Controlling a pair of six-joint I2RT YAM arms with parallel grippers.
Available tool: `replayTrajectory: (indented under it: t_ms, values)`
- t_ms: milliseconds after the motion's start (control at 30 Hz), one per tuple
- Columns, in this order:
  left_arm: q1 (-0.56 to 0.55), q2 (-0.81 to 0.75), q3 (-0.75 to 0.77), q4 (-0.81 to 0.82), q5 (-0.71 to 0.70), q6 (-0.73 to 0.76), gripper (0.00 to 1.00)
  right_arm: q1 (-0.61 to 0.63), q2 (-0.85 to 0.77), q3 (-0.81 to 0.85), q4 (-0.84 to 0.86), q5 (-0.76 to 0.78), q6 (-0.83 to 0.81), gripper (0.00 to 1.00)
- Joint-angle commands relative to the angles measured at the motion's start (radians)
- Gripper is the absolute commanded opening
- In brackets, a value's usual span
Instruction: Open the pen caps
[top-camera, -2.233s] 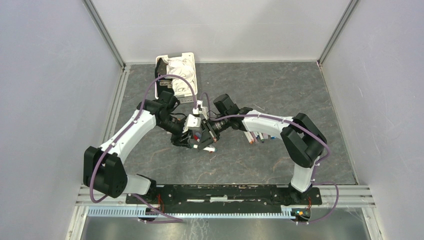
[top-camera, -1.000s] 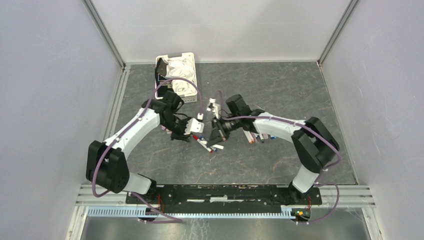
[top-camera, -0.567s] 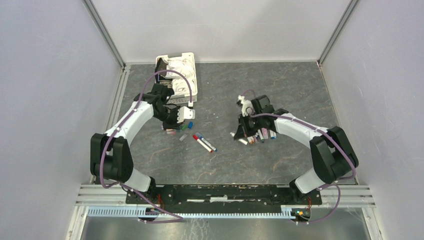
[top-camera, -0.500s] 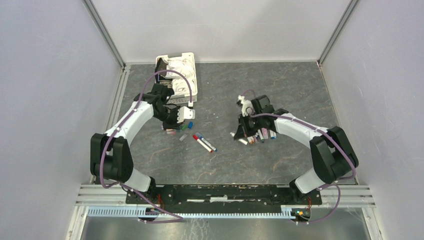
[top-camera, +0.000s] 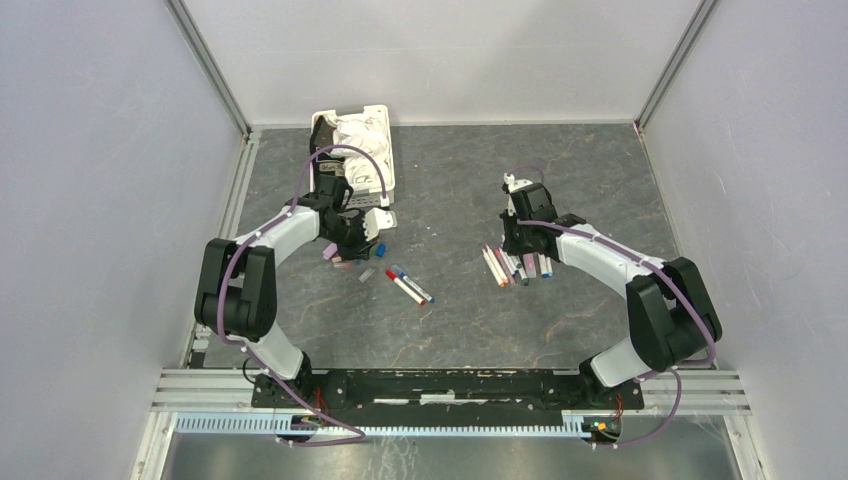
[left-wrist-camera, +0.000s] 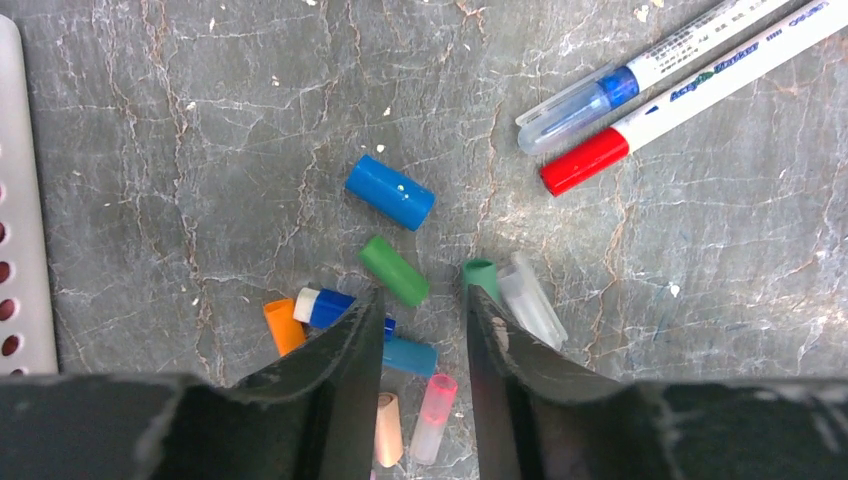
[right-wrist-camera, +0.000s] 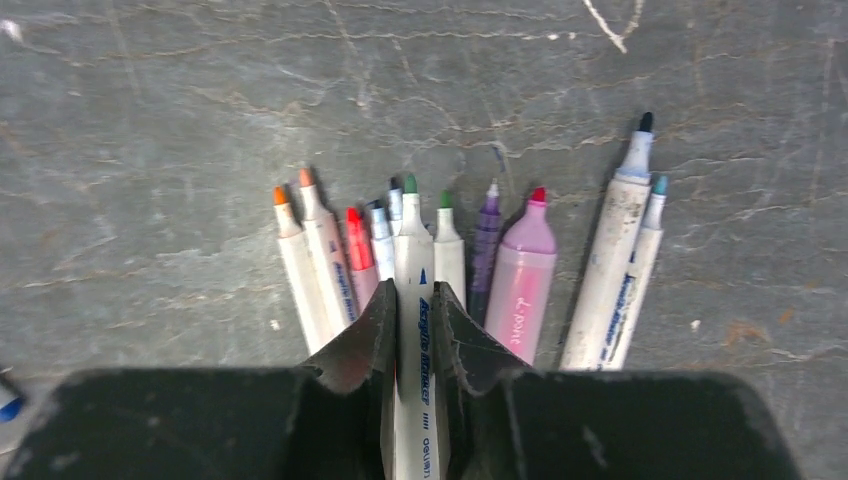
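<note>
Arms have parted; left gripper (left-wrist-camera: 423, 310) hangs spread above the pen caps (left-wrist-camera: 390, 192) on the left; right gripper (right-wrist-camera: 412, 300) lays a green-tipped pen (right-wrist-camera: 411, 245) among uncapped pens (right-wrist-camera: 525, 270), perhaps still pinching; another one opened.

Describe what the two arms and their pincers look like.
Both the left arm and the right arm have white shell links joined by bulky black joints, with a purple cable looping along each. They are bolted to a black base bar. The left pincer and right pincer each have two matte black, tapered fingers with scuffed edges.
</note>
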Motion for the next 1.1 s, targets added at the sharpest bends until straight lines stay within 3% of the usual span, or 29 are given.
replayTrajectory:
  t_ms: [0, 300, 500, 567, 700, 733, 833, 900, 1067]
  values:
    - [-0.003, -0.038, 0.013, -0.002, 0.04, -0.042, 0.46, 0.002, 0.022, -0.027, 0.046, 0.104, 0.008, 0.19]
    - [-0.003, -0.109, 0.127, -0.127, 0.133, -0.099, 0.47, 0.003, 0.039, -0.081, 0.068, 0.105, 0.001, 0.32]
    - [-0.003, -0.148, 0.247, -0.251, 0.166, -0.151, 0.5, -0.002, 0.012, -0.124, 0.074, 0.113, 0.004, 0.32]
    - [-0.002, -0.153, 0.283, -0.289, 0.166, -0.164, 0.64, -0.003, -0.017, -0.132, 0.074, 0.12, 0.004, 0.32]
    - [0.0, -0.186, 0.32, -0.322, 0.165, -0.191, 0.67, -0.002, -0.084, -0.112, 0.051, 0.121, -0.008, 0.33]
    - [0.001, -0.196, 0.323, -0.323, 0.164, -0.199, 0.8, -0.001, -0.103, -0.104, 0.047, 0.107, -0.011, 0.34]
    - [0.011, -0.227, 0.337, -0.328, 0.163, -0.217, 0.86, 0.014, -0.15, -0.089, 0.055, 0.052, -0.015, 0.4]
    - [0.022, -0.244, 0.346, -0.33, 0.169, -0.226, 0.99, 0.05, -0.157, -0.066, 0.052, 0.04, -0.017, 0.46]
    - [0.054, -0.257, 0.369, -0.337, 0.18, -0.25, 1.0, 0.223, -0.109, 0.003, 0.072, 0.01, -0.045, 0.52]
